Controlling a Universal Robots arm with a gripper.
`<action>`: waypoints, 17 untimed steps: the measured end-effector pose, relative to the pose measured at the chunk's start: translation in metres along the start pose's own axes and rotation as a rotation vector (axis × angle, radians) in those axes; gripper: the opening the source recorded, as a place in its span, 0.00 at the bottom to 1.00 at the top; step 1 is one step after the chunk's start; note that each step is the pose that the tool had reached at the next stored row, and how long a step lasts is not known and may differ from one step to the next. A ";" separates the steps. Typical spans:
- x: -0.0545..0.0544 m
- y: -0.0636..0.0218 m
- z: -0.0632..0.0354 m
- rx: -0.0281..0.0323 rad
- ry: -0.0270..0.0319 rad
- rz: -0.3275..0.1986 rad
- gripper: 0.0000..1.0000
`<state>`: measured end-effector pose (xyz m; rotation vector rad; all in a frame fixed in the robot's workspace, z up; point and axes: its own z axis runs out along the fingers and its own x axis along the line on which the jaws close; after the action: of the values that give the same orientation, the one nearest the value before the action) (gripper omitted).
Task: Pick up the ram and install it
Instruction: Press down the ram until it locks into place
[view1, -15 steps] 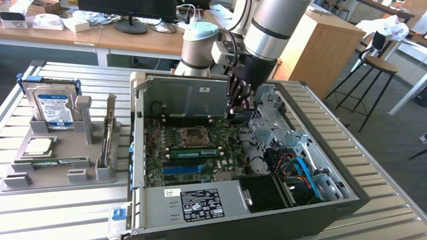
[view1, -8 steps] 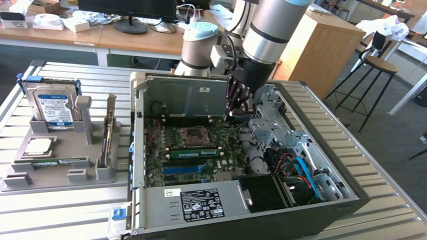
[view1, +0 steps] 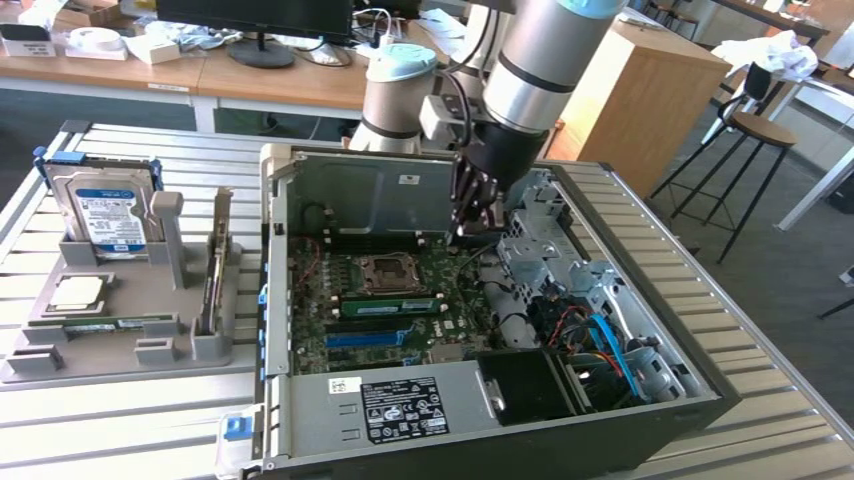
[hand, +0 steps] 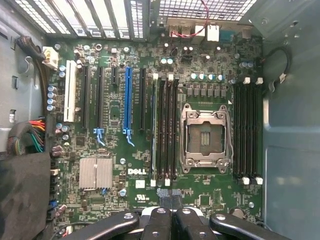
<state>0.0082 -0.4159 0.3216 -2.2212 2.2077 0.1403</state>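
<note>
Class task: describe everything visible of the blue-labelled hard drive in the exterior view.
The hard drive is a boxy silver-metal unit with a blue-and-white label facing the camera and blue plastic rails along its sides. It stands upright in a slot of the grey holder, at the exterior view's left of the open computer case. Only the holder touches it.

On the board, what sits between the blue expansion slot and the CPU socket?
In the wrist view, one black expansion slot and a bank of memory slots lie between the blue slot and the CPU socket.
</note>
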 end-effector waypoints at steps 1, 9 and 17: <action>0.000 0.0000 0.0007 0.0001 0.0000 0.000 0.10; 0.000 -0.0004 0.0059 0.0000 0.0000 0.000 0.10; 0.001 -0.0007 0.0124 0.0000 0.0000 0.000 0.10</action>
<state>0.0082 -0.4159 0.3091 -2.2212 2.2077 0.1403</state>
